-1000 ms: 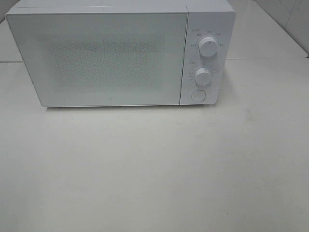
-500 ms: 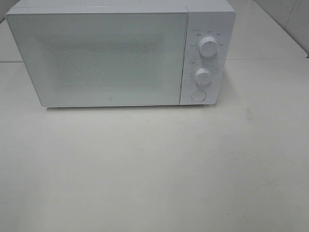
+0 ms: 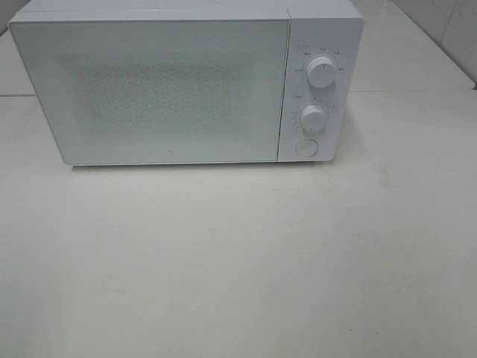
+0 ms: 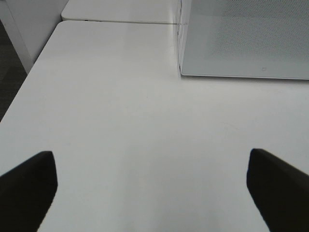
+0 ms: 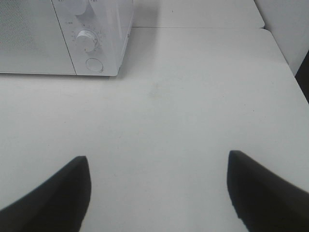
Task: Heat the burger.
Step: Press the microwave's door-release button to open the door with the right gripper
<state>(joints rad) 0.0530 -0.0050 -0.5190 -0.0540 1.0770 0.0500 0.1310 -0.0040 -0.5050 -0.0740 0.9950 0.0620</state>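
The burger shows in none of the views, so where it lies cannot be told. The only container in sight is the white microwave [image 3: 186, 82], and its door [image 3: 156, 89] is shut flush. The door's window is a pale dotted screen that lets nothing inside be made out, so its contents cannot be told either.

To the right of the door is the control panel, with an upper knob [image 3: 321, 72], a lower knob [image 3: 314, 118] beneath it and a round button [image 3: 305, 148] at the bottom. The microwave stands at the back of the white surface [image 3: 238, 261], which has a seam running behind it.

Neither arm appears in the high view. The left end effector [image 4: 150, 152] hangs over bare surface, well in front of the door's lower left corner. Its dark fingers [image 4: 29, 188] are spread wide apart with nothing between them. The right end effector [image 5: 157, 155] hangs over the surface in front of and to the right of the control panel. Its fingers [image 5: 260, 188] are likewise apart and hold nothing.
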